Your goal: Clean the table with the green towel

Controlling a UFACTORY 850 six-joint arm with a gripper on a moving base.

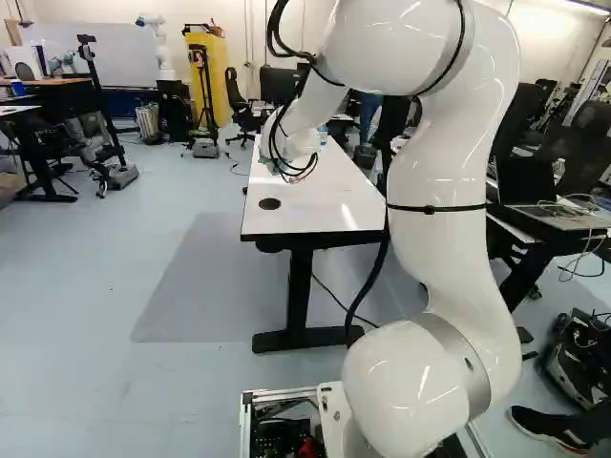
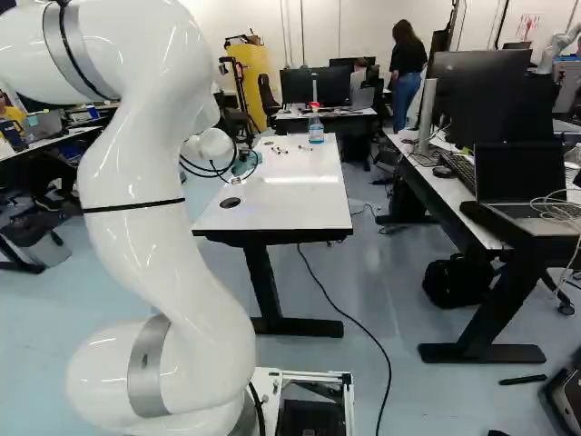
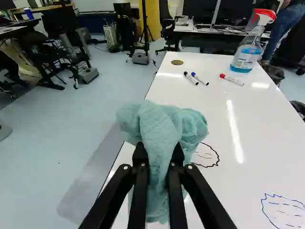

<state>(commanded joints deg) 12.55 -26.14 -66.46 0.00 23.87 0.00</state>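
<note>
Green towel (image 3: 163, 121) is bunched up in the black gripper (image 2: 241, 165). The two jaws are pinching the towel from both sides, and soft folds of it stick out ahead and hang down. It is at the near part of the long white surface (image 3: 262, 138), by one long side. I can't tell if the towel touches the surface.

Say twelve o'clock is straight ahead of the jaws. A round disc (image 3: 177, 62) is at twelve, far down the surface. Between twelve and one are two pens close together, the black-capped pen (image 3: 191, 78) and the blue-capped pen (image 3: 201, 79). The red-capped pen (image 3: 232, 80) is near one o'clock. Past it, also at one o'clock, a spray bottle (image 3: 245, 55) with a red and white top stands up, with blue stuff inside.

A black scribble (image 3: 208, 155) is at three o'clock, just beside the towel, which hides part of it. At four o'clock is a blue scribble (image 3: 283, 210).
</note>
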